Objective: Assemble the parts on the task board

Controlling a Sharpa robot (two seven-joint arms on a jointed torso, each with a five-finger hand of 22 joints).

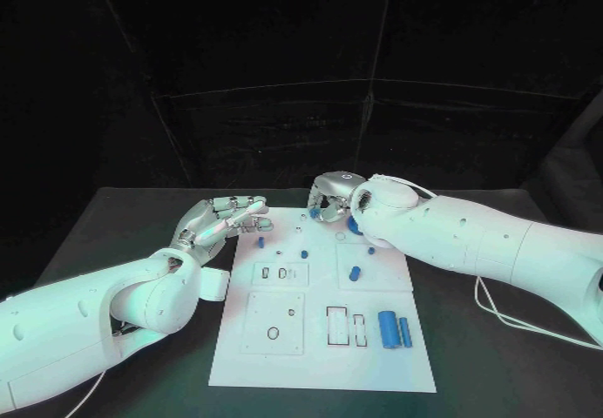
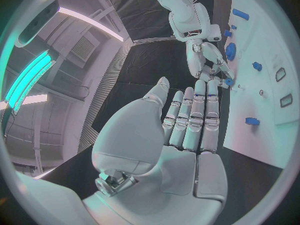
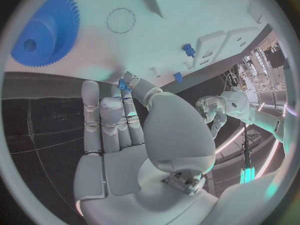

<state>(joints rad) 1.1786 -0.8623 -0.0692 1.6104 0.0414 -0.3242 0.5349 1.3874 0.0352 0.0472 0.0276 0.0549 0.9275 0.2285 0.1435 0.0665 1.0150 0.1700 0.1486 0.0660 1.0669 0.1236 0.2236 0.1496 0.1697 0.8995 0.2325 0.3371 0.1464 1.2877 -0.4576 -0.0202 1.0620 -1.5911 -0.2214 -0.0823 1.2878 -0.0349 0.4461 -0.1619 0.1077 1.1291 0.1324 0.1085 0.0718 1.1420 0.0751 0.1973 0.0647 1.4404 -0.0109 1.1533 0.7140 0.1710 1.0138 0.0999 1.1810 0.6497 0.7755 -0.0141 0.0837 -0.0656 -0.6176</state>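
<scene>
1. Two blue cylinders (image 1: 396,330) are seen lying side by side on the near right part of the white task board (image 1: 321,370), on the black bench (image 1: 503,366)
2. The left robot hand (image 1: 224,218) is held empty at the board's far left edge, fingers straight and together
3. A small blue part (image 3: 122,83) is pinched by the right robot hand (image 1: 335,197) over the far edge, beside a blue gear (image 3: 49,31)
</scene>
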